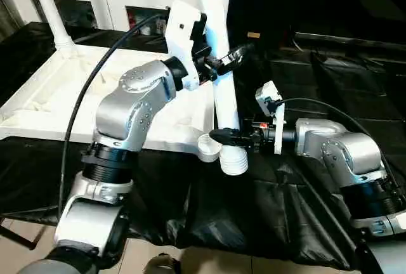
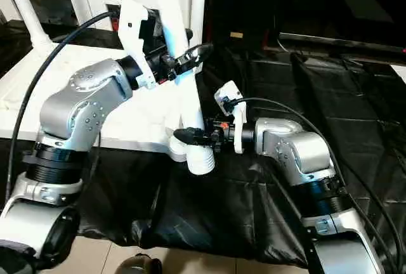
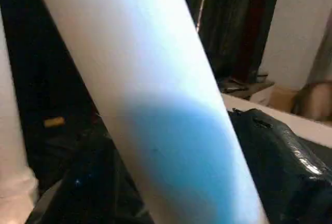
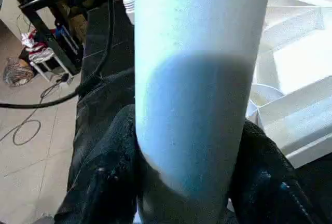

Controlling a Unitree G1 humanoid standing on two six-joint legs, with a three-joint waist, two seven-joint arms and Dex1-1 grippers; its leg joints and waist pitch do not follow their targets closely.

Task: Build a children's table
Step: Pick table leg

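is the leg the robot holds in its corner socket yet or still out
Still out. The leg, nearly upright, ends with its flared end beside the open corner socket, held by the right gripper only.

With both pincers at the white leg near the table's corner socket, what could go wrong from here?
1. The long white tubular plastic leg leans, and its flared end sits beside the round corner socket of the upside-down white table top, not in it; pushing down now may jam or miss.
2. Only the right pincer grips the smooth plastic; the leg may slip or twist.
3. The already fitted white leg stands close.
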